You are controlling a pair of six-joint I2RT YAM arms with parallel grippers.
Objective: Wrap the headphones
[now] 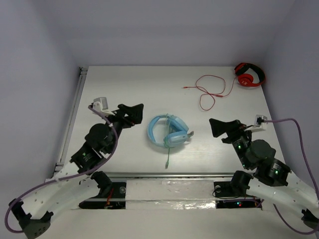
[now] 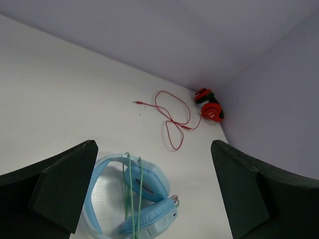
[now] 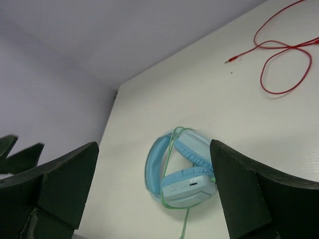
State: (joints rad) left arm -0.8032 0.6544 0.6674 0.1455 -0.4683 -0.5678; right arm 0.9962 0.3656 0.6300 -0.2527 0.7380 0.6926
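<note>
Arm bases: nearest the overhead camera, at the bottom edge of that view. The left arm [image 1: 92, 144] and right arm [image 1: 261, 159] rise from there and lean inward over the surface [image 1: 124, 84].
Left pincer [image 1: 135, 114]: released. Its two black fingers [image 2: 65, 184] are spread wide with nothing between them. It points toward the middle of the surface and stands just left of the headphones, not touching them.
Right pincer [image 1: 216, 128]: also released, with its fingers [image 3: 249, 194] wide apart and empty. It points leftward and stands to the right of the headphones, clear of them.
Headphones [image 1: 174, 137]: light blue, over-ear, lying flat near the centre of the surface between the two pincers. The padded cups sit close together on the right and the wide band curves round to the left.
Cable [image 1: 168, 157]: thin, pale green. The left wrist view shows several strands crossing over the band and cups. A short loose tail runs from the lower cup toward the near edge.
Red headphones [image 1: 249, 75]: smaller, in the far right corner of the surface, well apart from the blue pair.
Red cable [image 1: 212, 92]: loose loops on the surface left of the red headphones, with the plug end pointing left.
Purple leads [image 1: 284, 120]: one trails from each arm toward the near corners.
Walls [image 1: 174, 30]: pale lilac, closing the surface on three sides.
</note>
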